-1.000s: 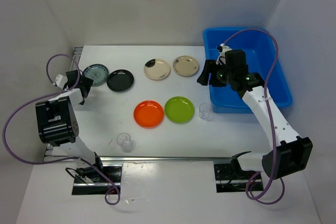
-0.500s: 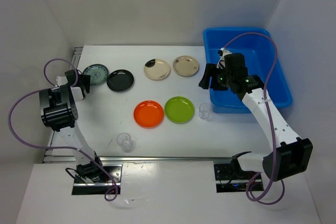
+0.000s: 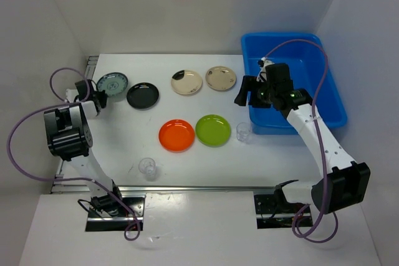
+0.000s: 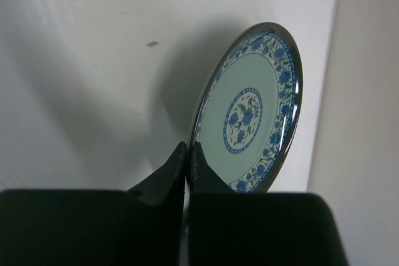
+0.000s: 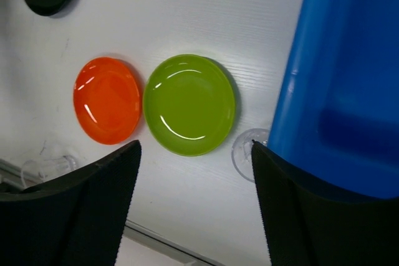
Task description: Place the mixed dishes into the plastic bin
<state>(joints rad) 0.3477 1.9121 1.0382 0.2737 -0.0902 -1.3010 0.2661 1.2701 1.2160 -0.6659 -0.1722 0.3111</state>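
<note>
Left hand (image 4: 187,154): closed tight, its fingers pinched together on the near rim of the blue-flowered plate (image 4: 252,110).
Blue-flowered plate: at the far left corner of the desk (image 3: 124,147), just left of the black plate (image 3: 143,96). It has a pale green centre and a dark edge, and the wrist view does not show whether it is clear of the desk.
Right hand (image 3: 245,90): jaws spread wide and holding nothing. It hovers over the left rim of the blue bin (image 3: 333,107).
Blue bin: at the right side of the desk, with the right arm reaching across its near wall.
Orange plate (image 3: 176,135): flat on the desk near the middle, touching or just beside the lime green plate (image 3: 213,130) on its right.
Beige plates: two side by side in the far row. The left beige plate (image 3: 187,82) has a dark patch at its rim, and the right beige plate (image 3: 221,78) has small dark marks.
Clear cups: the right cup (image 3: 244,131) stands between the lime green plate and the bin (close to the bin's wall). The left cup (image 3: 148,167) stands alone near the front edge.
</note>
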